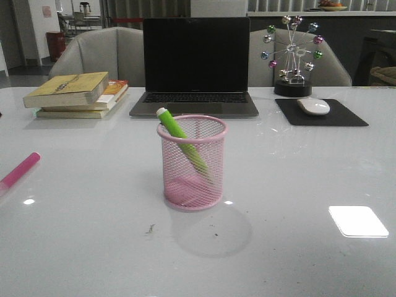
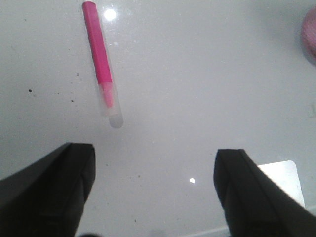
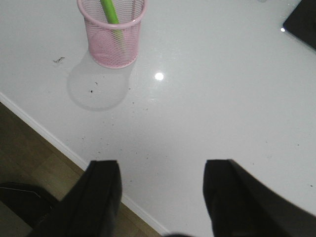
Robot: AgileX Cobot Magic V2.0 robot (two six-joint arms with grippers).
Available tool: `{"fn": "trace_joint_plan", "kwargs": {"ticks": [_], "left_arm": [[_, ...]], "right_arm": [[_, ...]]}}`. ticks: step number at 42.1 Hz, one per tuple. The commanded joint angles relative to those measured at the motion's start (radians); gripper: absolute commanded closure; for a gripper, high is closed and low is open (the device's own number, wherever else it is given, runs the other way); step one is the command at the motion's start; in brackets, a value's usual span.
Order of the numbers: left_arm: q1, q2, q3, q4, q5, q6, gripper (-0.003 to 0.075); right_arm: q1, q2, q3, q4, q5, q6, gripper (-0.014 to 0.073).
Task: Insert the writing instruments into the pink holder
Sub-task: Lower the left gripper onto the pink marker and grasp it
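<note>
White and glossy, the bench carries the pink holder at its middle, with the green marker leaning inside against the rim, green end up. The magenta marker lies flat near the left edge, not yet inserted. From the left wrist, the left claw spreads wide near that marker, seemingly positioned to grasp it. From the right wrist, the right claw is wide and empty, clear of the holder.

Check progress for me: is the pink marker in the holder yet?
Out. The pink marker lies flat on the table, apart from the pink holder.
</note>
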Motion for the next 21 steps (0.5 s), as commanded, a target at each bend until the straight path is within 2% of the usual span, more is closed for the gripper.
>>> {"fn": "trace_joint_plan", "kwargs": {"ticks": [1, 10, 21], "left_arm": [[0.031, 0.085, -0.087, 0.011, -0.05, -0.017, 0.017], [0.119, 0.291, -0.216, 0.007, -0.053, -0.018, 0.017], [0.146, 0.491, -0.356, 0.007, -0.053, -0.02, 0.0183]], "right_arm": [[-0.004, -0.007, -0.024, -0.019, -0.057, -0.008, 0.0108], [-0.004, -0.007, -0.024, -0.019, -0.057, -0.008, 0.0108], [-0.004, -0.007, -0.024, -0.019, -0.057, -0.008, 0.0108]]}}
